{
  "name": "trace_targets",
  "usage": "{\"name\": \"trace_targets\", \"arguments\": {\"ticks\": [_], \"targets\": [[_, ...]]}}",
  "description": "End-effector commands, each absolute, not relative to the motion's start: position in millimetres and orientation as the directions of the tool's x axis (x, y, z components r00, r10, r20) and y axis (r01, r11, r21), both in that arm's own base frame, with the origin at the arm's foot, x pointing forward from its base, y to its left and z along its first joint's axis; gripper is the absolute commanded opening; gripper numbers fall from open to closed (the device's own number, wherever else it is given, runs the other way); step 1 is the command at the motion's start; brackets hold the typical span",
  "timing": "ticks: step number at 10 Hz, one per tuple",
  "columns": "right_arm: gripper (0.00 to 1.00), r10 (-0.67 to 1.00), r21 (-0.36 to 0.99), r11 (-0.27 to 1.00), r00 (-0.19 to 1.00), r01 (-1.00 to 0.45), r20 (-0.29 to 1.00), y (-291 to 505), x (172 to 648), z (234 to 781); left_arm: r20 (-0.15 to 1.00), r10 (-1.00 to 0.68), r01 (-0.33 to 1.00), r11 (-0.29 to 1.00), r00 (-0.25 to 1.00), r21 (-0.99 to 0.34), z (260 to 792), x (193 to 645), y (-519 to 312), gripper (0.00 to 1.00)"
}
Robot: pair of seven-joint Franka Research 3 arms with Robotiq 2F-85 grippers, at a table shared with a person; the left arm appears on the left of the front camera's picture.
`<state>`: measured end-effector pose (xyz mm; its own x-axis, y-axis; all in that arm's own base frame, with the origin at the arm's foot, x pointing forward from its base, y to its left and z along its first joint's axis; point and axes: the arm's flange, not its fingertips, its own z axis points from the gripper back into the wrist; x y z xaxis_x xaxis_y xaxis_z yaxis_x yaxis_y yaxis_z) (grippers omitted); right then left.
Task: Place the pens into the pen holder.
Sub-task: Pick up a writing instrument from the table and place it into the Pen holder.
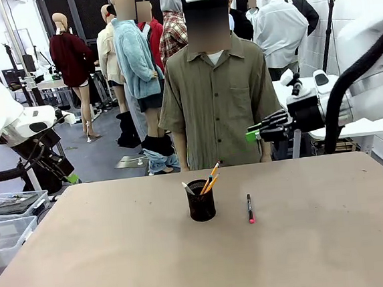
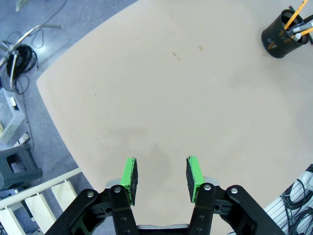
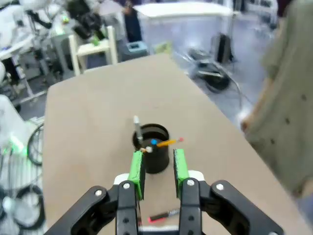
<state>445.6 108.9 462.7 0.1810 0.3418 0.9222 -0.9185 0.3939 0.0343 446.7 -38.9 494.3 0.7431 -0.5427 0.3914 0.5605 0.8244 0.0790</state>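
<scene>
The table (image 1: pixel 101 265) has wide free room at both sides and at the near edge. Near the middle stands the pen holder (image 1: pixel 202 208) with pens (image 1: pixel 211 179) sticking up, and a loose pen (image 1: pixel 249 208) lies beside it.

Tan bench (image 1: pixel 122 270) with a plain matte top and rounded corners. Grey-blue floor (image 1: pixel 105 158) beyond it. Clear plastic bins (image 1: pixel 11 230) sit just beside the bench's left edge. White table (image 1: pixel 368 127) at far right, white wall (image 1: pixel 347 2) behind it. Black cables (image 2: pixel 19 56) coiled on the floor, grey step stool (image 2: pixel 17 164) near them. Light bright and even.
</scene>
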Motion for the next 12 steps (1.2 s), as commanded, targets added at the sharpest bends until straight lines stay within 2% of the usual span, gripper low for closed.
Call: {"name": "trace_targets", "arguments": {"ticks": [1, 2, 5, 9, 10, 12], "targets": [[0.33, 0.324, 0.296, 0.563, 0.536, -0.772, 0.78, 129.8, 462.5, 487.9, 0.391, -0.539, 0.551, 0.829, 0.746, 0.092, 495.2, 448.2, -38.4, 0.54], [0.33, 0.322, 0.311, 0.621, 0.595, -0.72, 0.736, 134.5, 468.5, 492.8, 0.391, -0.539, 0.551, 0.829, 0.746, 0.092, 495.2, 448.2, -38.4, 0.54], [0.33, 0.362, 0.39, 0.742, 0.816, -0.545, 0.451, 162.2, 494.8, 485.8, 0.391, -0.539, 0.551, 0.829, 0.746, 0.092, 495.2, 448.2, -38.4, 0.54], [0.33, 0.368, 0.37, 0.844, 0.921, -0.39, 0.13, 198.4, 510.0, 464.8, 0.391, -0.539, 0.551, 0.829, 0.746, 0.092, 495.2, 448.2, -38.4, 0.54], [0.33, 0.342, 0.347, 0.877, 0.939, -0.331, 0.033, 208.0, 513.0, 457.8, 0.391, -0.539, 0.551, 0.829, 0.746, 0.092, 495.2, 448.2, -38.4, 0.54], [0.33, 0.28, 0.255, 0.933, 0.958, -0.255, -0.065, 226.6, 519.8, 441.2, 0.391, -0.539, 0.551, 0.829, 0.746, 0.092, 495.2, 448.2, -38.4, 0.54]]}}
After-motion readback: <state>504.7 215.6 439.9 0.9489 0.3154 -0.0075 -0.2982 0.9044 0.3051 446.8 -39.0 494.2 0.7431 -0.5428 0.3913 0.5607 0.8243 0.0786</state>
